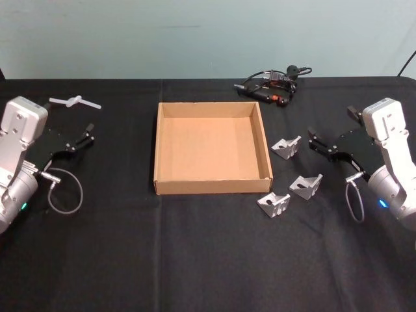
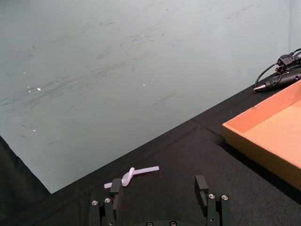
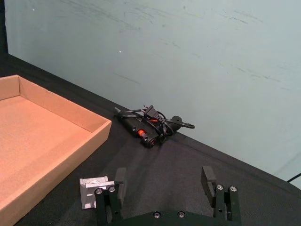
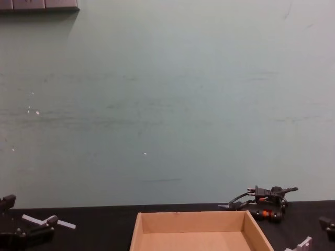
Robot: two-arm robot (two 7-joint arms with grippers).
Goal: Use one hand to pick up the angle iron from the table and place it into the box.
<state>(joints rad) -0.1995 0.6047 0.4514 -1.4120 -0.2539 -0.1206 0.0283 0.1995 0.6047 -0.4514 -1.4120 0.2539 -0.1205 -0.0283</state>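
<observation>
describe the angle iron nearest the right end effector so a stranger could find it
Start at the tan cardboard box in the middle of the black table; three small silver angle irons lie off its right side. The rearmost angle iron is the one meant. It sits right beside the open right end effector, while the other two lie nearer the box's front right corner.

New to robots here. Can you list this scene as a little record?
Box: cardboard box, mid-table, no angle iron inside
Angle irons: far angle iron, middle angle iron, near angle iron, all on the table right of the box
Left hand: open, empty, left of the box
Right hand: open, empty, right of the angle irons
Extras: corded tool behind box; white plastic piece
</observation>
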